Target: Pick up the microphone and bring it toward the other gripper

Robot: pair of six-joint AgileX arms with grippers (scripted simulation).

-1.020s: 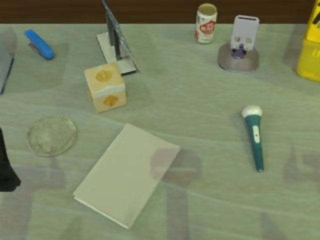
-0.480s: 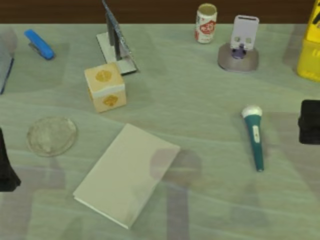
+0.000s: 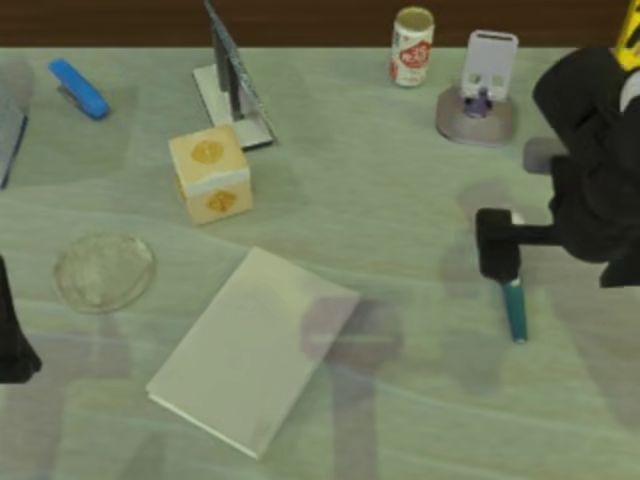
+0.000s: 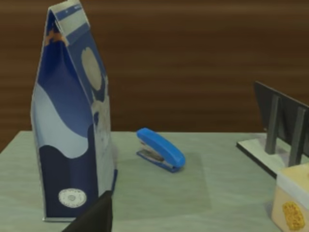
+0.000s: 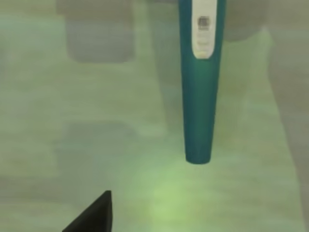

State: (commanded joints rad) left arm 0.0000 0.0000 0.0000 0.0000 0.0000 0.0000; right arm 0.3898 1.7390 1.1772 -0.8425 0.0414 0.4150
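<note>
Over the table's right side, the right gripper [image 3: 498,256] has moved in above the microphone [image 3: 515,310], covering its head; finger state cannot be determined. Left gripper [image 3: 12,340] remains parked at the left edge.

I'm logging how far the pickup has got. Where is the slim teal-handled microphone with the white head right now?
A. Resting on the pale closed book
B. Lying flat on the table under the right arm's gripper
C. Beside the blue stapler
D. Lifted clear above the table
B: the microphone lies flat on the table, with the right gripper above its head end.
</note>
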